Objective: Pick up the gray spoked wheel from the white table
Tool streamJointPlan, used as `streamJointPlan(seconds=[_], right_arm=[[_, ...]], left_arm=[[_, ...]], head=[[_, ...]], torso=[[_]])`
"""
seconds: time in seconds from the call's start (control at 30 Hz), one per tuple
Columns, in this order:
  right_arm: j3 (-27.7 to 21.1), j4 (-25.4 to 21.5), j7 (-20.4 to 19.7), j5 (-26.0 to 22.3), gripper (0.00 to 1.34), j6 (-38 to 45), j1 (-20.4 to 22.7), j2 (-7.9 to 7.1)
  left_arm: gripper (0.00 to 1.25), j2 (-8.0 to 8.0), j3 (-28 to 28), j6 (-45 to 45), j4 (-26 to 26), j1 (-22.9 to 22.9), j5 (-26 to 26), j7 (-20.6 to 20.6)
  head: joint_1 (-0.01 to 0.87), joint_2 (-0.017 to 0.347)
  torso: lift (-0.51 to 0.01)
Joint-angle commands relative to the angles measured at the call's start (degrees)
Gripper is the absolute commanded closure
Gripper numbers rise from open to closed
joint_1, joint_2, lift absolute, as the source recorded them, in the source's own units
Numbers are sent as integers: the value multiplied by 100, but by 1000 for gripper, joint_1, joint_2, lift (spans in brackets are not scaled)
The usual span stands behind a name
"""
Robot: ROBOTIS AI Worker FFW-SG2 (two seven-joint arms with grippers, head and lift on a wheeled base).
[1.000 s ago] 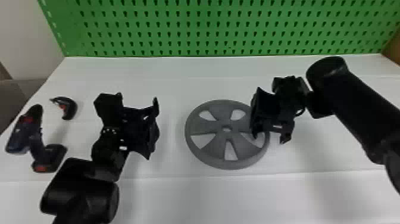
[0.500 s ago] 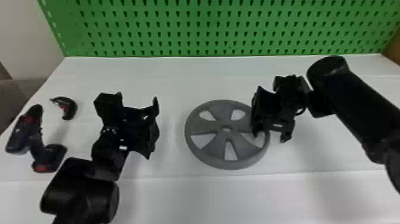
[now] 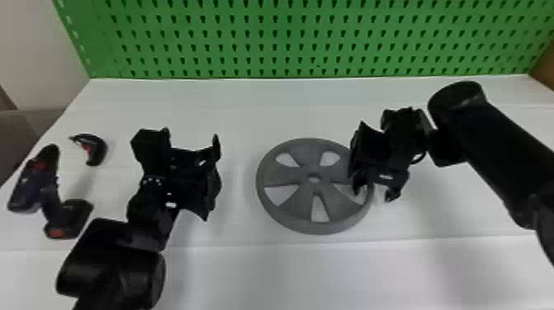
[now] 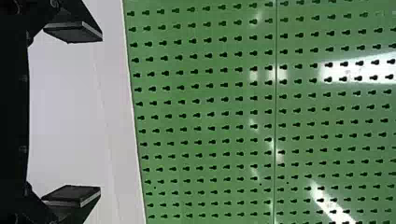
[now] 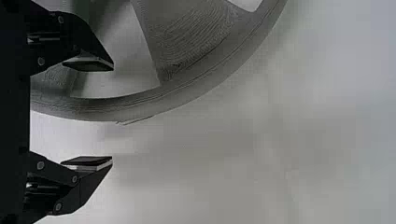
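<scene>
In the head view, the gray spoked wheel [image 3: 305, 198] lies flat on the white table [image 3: 255, 276]. My right gripper [image 3: 376, 196] is over the wheel's right edge, one finger on each side of the rim. The right wrist view shows my right gripper [image 5: 112, 114] standing open, with the wheel's rim [image 5: 187, 88] passing between its fingers and nothing pinched. My left gripper [image 3: 216, 175] is parked left of the wheel, apart from it. In the left wrist view, my left gripper [image 4: 100, 112] has its fingers wide apart with nothing between them.
A dark cordless drill [image 3: 49, 193] and a small black and red tool [image 3: 92, 148] lie at the table's left side. A green pegboard [image 3: 305, 37] rises along the back edge. The right forearm extends over the table's right part.
</scene>
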Motion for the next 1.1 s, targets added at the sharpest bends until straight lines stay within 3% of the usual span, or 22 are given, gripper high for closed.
streamJointPlan(seconds=[0.0,0.07,0.17,0.37,0.5,1.07], right_arm=[[39,7,0,0,555,3,-20,-8],[56,7,0,9,624,3,-20,-8],[65,7,0,9,860,3,-20,-8],[65,7,0,0,953,21,-28,1],[136,7,0,9,1184,21,-37,1],[162,7,9,9,1184,12,-64,10]], left_arm=[[128,0,-6,0,0,-4,-3,0],[128,0,-6,0,0,-12,-11,0],[128,0,-6,0,0,-12,-11,0],[128,0,-6,0,0,-12,-11,0],[128,0,-15,0,0,-12,-11,0],[128,0,-15,9,18,-21,-3,0]], head=[[767,35],[767,35],[767,35],[767,35],[767,35],[767,35]], torso=[[-107],[-107],[-107],[-107],[-107],[-107]])
